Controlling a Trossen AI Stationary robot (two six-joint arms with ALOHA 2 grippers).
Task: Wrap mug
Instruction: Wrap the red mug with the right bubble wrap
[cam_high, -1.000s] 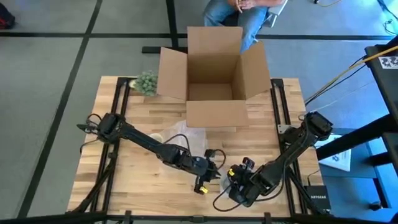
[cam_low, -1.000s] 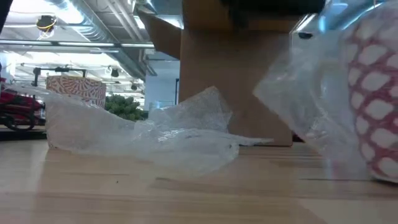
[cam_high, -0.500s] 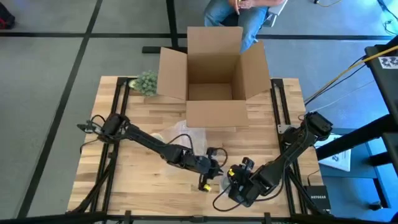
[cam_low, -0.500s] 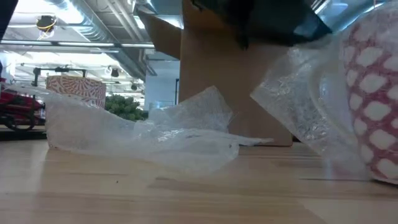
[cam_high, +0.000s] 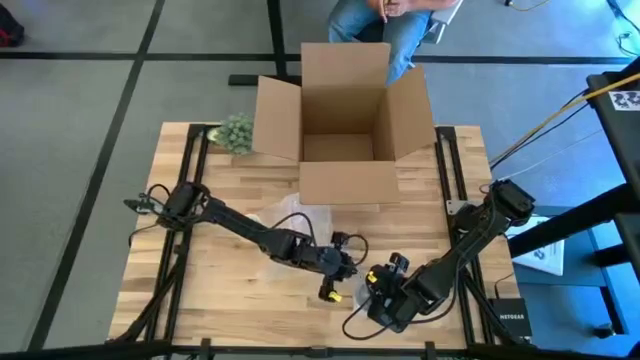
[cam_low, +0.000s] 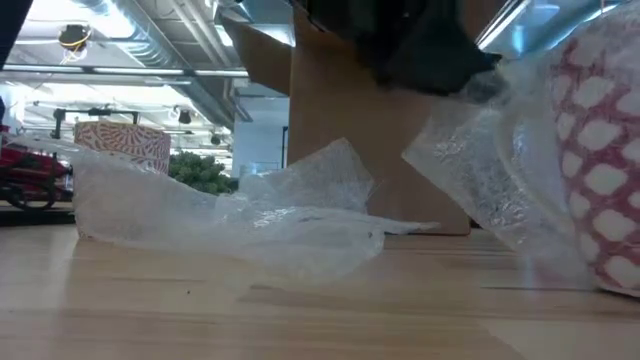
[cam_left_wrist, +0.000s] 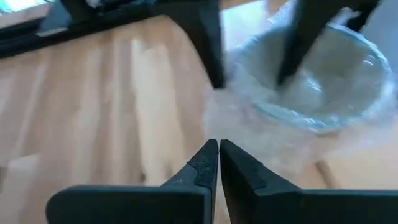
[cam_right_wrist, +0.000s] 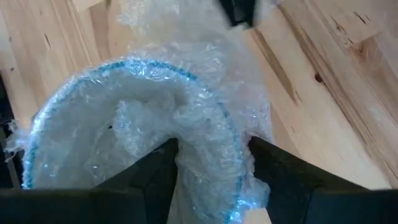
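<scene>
Mug (cam_right_wrist: 124, 130): white with a red net pattern and a blue rim, bubble wrap (cam_right_wrist: 205, 118) stuffed inside and around it, near the front of the surface (cam_high: 210, 290).
My right gripper (cam_right_wrist: 211, 155): squeezing the wrapped mug's rim.
My left gripper (cam_left_wrist: 219, 155): pinched closed, empty, just beside the mug.

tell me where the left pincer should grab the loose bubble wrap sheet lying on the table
Probably its raised crumpled peak, coming down from above: the bubble wrap sheet stands up off the table there, leaving an edge to pinch. The left pincer is shut, so it must open first.
</scene>
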